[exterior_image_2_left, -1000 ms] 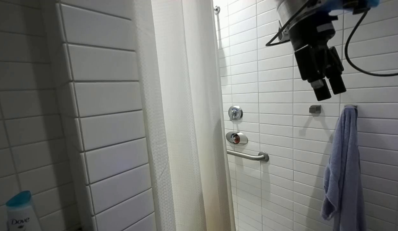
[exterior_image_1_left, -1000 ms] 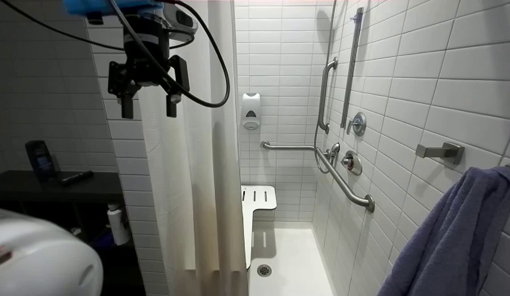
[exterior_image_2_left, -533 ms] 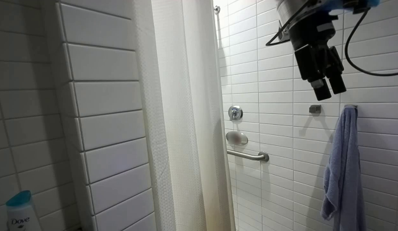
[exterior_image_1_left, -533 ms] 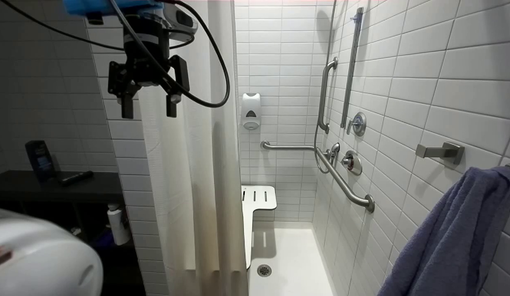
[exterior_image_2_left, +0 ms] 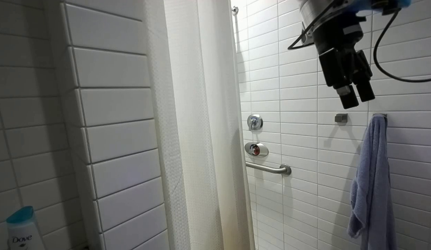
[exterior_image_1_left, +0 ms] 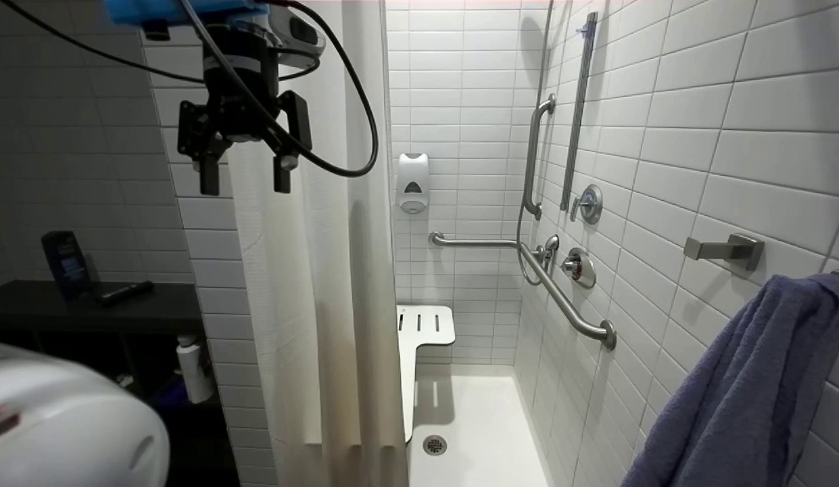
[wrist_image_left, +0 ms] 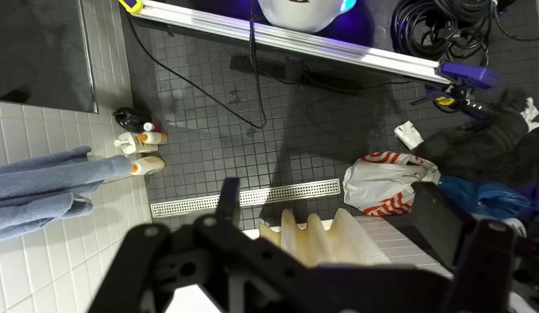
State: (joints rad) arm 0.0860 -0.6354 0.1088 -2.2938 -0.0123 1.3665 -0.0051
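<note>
White-tiled walls (exterior_image_1_left: 662, 149) are cut off at the edges, as is the top of the shower curtain (exterior_image_1_left: 324, 284), which is partly hidden by the claw (exterior_image_1_left: 245, 182) in the wrist view. In an exterior view, behind the claw and apart from its spread fingers, the curtain is hung in waffle-textured folds. Lower than the claw, a fuzzy blue towel (exterior_image_2_left: 371, 180) is draped.

Black fingers (exterior_image_1_left: 209, 180) spread wide, pointing down; wrist (exterior_image_2_left: 312, 12) above.
</note>
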